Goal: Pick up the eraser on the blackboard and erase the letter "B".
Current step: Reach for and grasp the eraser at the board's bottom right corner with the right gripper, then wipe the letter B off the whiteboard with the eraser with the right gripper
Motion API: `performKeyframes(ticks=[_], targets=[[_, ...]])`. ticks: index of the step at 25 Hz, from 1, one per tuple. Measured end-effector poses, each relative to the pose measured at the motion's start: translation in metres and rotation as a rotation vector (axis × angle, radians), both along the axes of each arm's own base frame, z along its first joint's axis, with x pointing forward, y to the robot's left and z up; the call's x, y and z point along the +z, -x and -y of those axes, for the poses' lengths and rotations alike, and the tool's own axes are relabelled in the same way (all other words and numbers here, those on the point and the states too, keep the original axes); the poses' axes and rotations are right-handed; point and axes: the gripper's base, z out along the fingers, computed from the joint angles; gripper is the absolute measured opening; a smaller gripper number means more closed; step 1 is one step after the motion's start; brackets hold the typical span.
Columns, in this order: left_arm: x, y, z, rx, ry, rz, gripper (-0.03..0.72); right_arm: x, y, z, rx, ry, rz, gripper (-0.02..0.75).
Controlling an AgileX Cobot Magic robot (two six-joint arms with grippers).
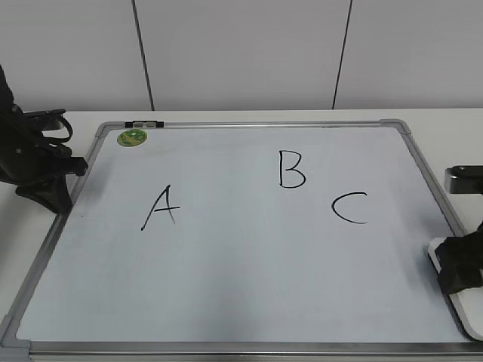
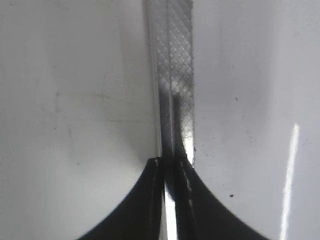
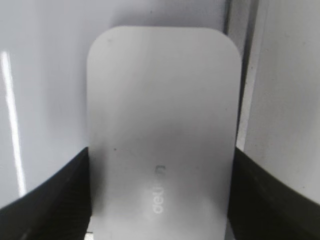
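Note:
The blackboard lies flat on the table with a black letter "B" at upper middle. The white eraser lies at the board's right edge, over the frame, and shows in the exterior view under my right arm. My right gripper has both fingers pressed against the eraser's long sides. My left gripper is shut and empty, over the board's left frame, its tips nearly together.
A black "A" is at the left and a black "C" at the right of the "B". A round green magnet sits at the top left corner. A small dark clip is on the top frame.

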Motion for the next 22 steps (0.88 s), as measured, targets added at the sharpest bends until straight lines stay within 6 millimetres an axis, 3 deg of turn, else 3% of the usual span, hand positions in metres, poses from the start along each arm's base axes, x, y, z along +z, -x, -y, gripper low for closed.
performKeyframes(ticks=[13,22], targets=[[0.000,0.000,0.000,0.000,0.000,0.000,0.014,0.053,0.005,-0.007,0.043,-0.012,0.134,0.554],[0.000,0.000,0.000,0.000,0.000,-0.001,0.014,0.106,-0.022,-0.055,0.222,-0.028,0.191,0.554]])
